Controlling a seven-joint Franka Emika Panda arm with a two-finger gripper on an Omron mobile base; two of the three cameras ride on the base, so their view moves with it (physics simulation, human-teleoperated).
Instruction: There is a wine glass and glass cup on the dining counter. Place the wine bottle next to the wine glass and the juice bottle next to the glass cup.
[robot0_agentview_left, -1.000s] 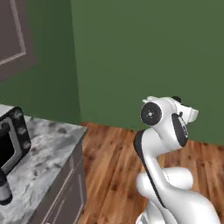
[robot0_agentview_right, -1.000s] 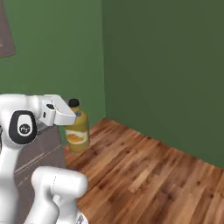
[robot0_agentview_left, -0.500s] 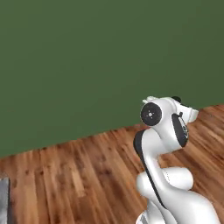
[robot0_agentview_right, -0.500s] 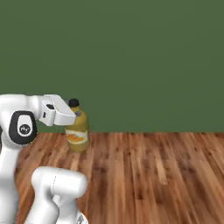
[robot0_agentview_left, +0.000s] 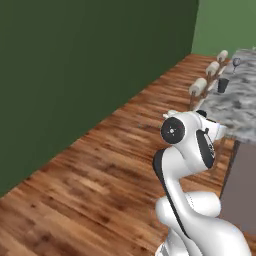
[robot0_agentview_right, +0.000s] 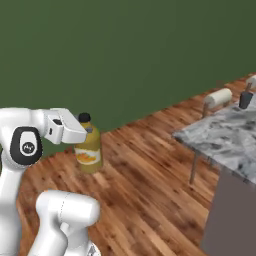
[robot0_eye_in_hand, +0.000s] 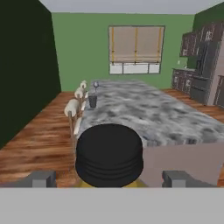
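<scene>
Because the load sits between the fingers clear of any worktop, the step in hand is judged to be transport of the juice bottle to the dining counter.

1. Dining counter (robot0_eye_in_hand: 153, 113): the long veined marble top lies ahead of the hand, well apart from it, with wooden floor between. Cushioned stools (robot0_eye_in_hand: 72, 107) line its left edge in the hand view.
2. Juice bottle (robot0_agentview_right: 89, 150): the squat yellow-orange bottle hangs upright at the hand in the right base view. Its black cap faces the camera in the hand view.
3. Glass cup (robot0_eye_in_hand: 92, 101): a dark tumbler near the stool-side edge of the top, and the target for this bottle.
4. Wine glass (robot0_eye_in_hand: 96, 85): a small stemmed glass beyond the cup, on the same edge.
5. Gripper (robot0_eye_in_hand: 109, 178): the fingers (robot0_eye_in_hand: 41, 178) stand wide, one on each side of the bottle body, and are judged to be clamped on it.

Next move, as a judgement: close the gap to the counter, lift the bottle over the edge, lower it upright just beside the cup without touching cup or wine glass, then release.
</scene>
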